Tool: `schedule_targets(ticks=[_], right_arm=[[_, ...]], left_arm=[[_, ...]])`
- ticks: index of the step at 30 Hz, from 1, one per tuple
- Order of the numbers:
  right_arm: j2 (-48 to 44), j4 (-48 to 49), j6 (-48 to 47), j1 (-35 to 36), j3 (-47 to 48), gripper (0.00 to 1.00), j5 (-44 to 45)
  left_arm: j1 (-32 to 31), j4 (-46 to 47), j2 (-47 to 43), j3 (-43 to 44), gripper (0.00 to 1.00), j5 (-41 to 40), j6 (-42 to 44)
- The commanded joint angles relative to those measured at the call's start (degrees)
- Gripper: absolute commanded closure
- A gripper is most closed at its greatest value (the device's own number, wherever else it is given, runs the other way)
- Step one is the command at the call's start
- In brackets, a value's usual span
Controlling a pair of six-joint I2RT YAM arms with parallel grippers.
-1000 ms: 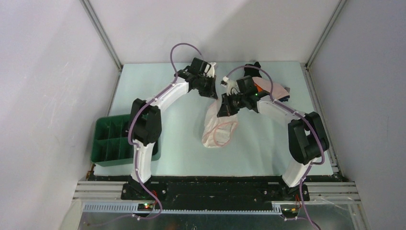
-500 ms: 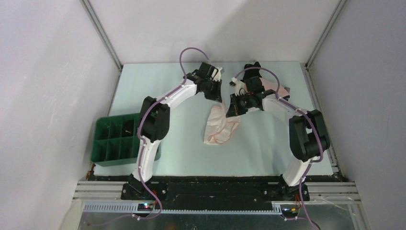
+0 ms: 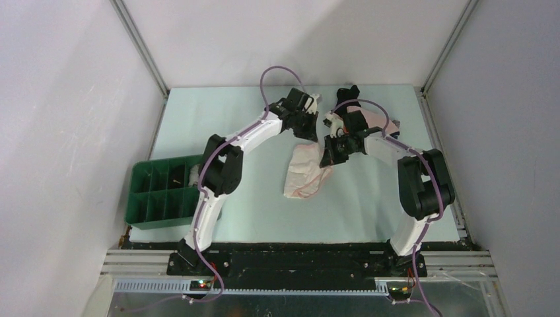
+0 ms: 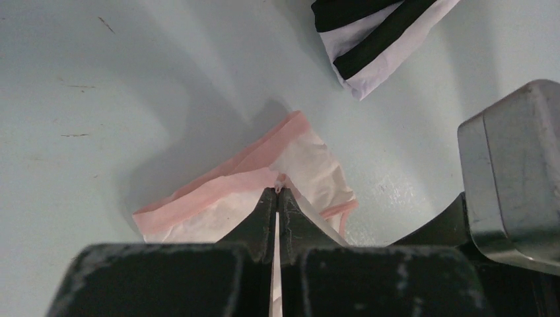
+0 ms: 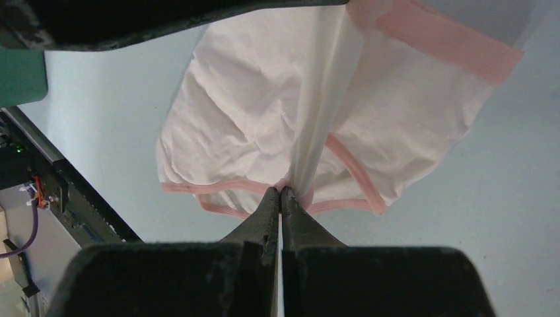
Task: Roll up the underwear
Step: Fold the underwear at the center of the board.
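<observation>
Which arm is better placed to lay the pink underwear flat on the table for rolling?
Probably right. The right gripper has its jaws shut on the thin hem of the pink underwear, with most of the cloth spread ahead of it. The left gripper only pinches by the wide band. Close call.

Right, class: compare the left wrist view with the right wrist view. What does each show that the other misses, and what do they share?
Only the left wrist view shows the black-and-white striped garment, lying apart on the table. Only the right wrist view shows a corner of the green tray and the black rail along the table's edge. Both show the pale pink underwear, pinched near its pink trim. The left gripper and the right gripper each have their jaws shut on it.
</observation>
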Motion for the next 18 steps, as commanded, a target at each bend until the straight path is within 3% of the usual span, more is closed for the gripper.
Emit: schedule_targets(ticks=[1, 18], right_arm=[[0.09, -3.07, 0.44, -0.33, -1.52, 1.0, 1.25], [-1.77, -2.54, 3.13, -2.45, -4.81, 1.0, 7.33]], left_arm=[[0.09, 3.83, 1.02, 3.16, 1.0, -2.97, -0.28], [-1.91, 7.12, 2.8, 4.13, 1.0, -2.01, -0.84]])
